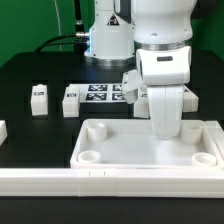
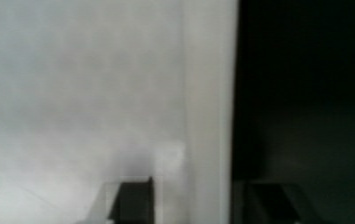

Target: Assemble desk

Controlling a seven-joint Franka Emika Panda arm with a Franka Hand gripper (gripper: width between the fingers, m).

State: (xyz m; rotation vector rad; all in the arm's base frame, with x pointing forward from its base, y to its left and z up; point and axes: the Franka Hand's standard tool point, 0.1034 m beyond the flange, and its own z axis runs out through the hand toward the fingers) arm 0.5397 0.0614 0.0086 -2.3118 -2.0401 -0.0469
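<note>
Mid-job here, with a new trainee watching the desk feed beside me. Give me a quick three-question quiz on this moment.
1. True or false: the white plastic rectangular tray-like tabletop lies with its round corner sockets facing up.
2. In the exterior view the claw is: A) low over the tabletop; B) raised high above everything; C) out of frame.
3. What fills the two near sockets?
Key: 1 true; 2 A; 3 nothing, both are empty.
</note>
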